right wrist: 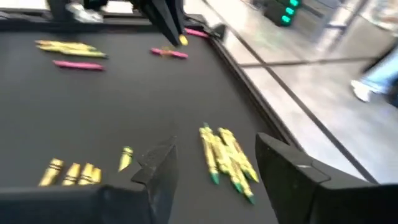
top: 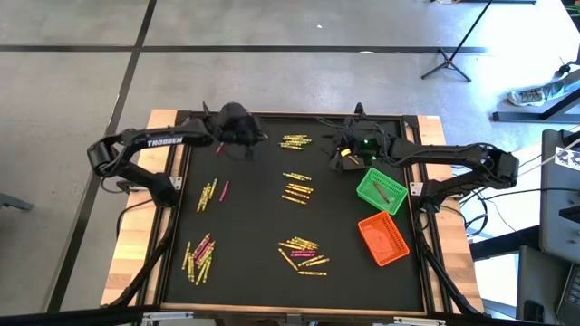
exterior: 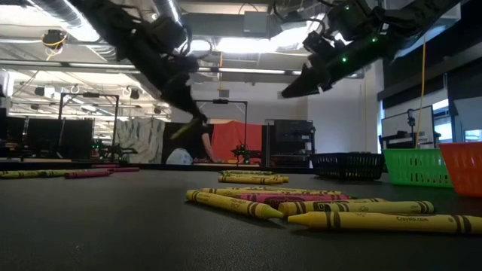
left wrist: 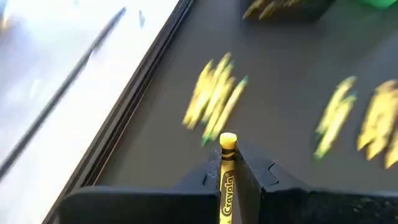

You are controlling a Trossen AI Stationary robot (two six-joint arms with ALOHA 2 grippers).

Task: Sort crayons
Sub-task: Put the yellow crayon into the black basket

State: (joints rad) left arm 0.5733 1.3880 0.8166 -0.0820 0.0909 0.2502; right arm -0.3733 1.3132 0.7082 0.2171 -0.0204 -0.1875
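Note:
Yellow and pink crayons lie in loose groups on the black mat (top: 254, 226): yellow ones at the far middle (top: 295, 141) and centre, mixed ones at the near middle and left (top: 199, 256). My left gripper (top: 256, 142) hangs above the mat's far left, shut on one yellow crayon (left wrist: 227, 168). My right gripper (top: 337, 156) hovers open at the far right, above a yellow group (right wrist: 227, 158), touching nothing. My left gripper pinches the yellow crayon between its two fingers, the crayon lying along them. Its flat end (left wrist: 228, 140) sticks out past the fingertips. The fingers slant down toward the table's right. The crayon (exterior: 187, 128) is tilted and lifted clear of the mat.
A green bin (top: 381, 188) and an orange bin (top: 383, 238) stand at the mat's right edge, and a black bin (exterior: 348, 164) at the far right. A raised frame (top: 172, 208) borders the mat. A single pink crayon (top: 218, 148) lies below my left arm.

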